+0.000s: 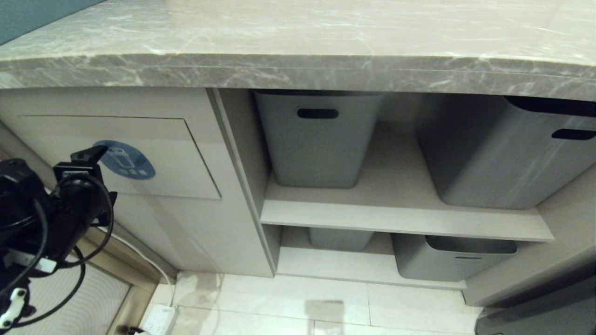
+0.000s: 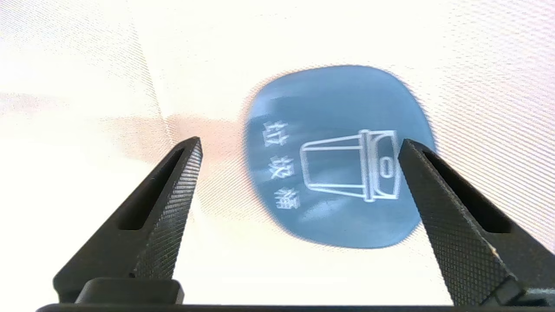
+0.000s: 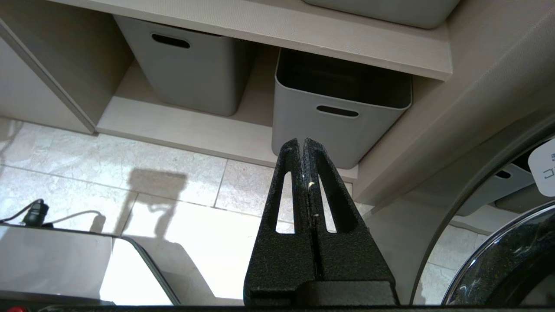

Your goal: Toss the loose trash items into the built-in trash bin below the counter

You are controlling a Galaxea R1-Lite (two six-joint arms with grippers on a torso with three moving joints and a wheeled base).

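The built-in trash bin (image 1: pixel 139 195) sits below the counter (image 1: pixel 298 70), at the cabinet's left end; its tilting flap (image 1: pixel 177 158) lies flush, marked by a round blue sticker (image 2: pixel 338 156). The flap is probably a light, stiff hinged panel, best pushed on its face near the sticker, not pinched. No loose trash shows in any view. The left gripper (image 2: pixel 299 147) faces the sticker close up, jaws spread wide and empty. Grey tubs (image 1: pixel 319 139) fill the shelves alongside, clear of the flap. The right gripper (image 3: pixel 302 145) hangs closed and empty above the floor tiles (image 3: pixel 173 190).
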